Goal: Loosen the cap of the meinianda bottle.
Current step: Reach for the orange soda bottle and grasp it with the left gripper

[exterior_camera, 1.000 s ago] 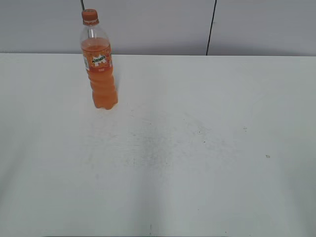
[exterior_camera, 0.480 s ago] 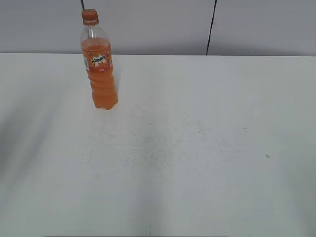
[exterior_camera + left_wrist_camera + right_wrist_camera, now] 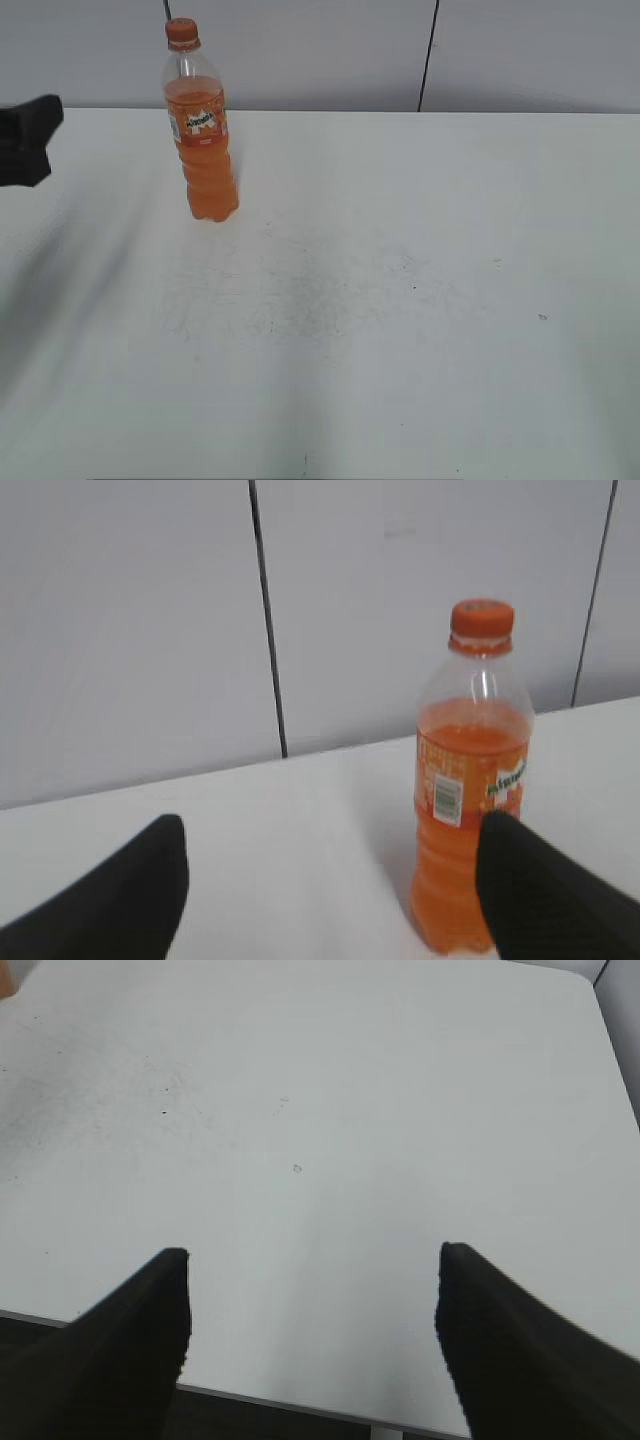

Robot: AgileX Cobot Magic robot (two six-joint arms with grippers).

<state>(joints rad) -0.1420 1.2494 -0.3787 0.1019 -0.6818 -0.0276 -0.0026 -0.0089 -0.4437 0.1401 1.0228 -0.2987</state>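
The meinianda bottle (image 3: pixel 204 150) stands upright at the back left of the white table, with orange drink, an orange label and its orange cap (image 3: pixel 181 31) on top. It also shows in the left wrist view (image 3: pixel 468 810), cap (image 3: pixel 482 617) on. My left gripper (image 3: pixel 330 880) is open and empty, its right finger in front of the bottle's lower part, apart from it. In the exterior view a black part of the left gripper (image 3: pixel 28 140) shows at the left edge. My right gripper (image 3: pixel 310 1330) is open and empty above the table's near edge.
The white table (image 3: pixel 400 300) has faint dark specks in its middle. A grey panelled wall (image 3: pixel 320 50) with dark vertical seams stands behind it. The table's front edge (image 3: pixel 300 1405) shows in the right wrist view.
The left gripper has come into the exterior view at the left edge, with its shadow on the table. The bottle has not moved.
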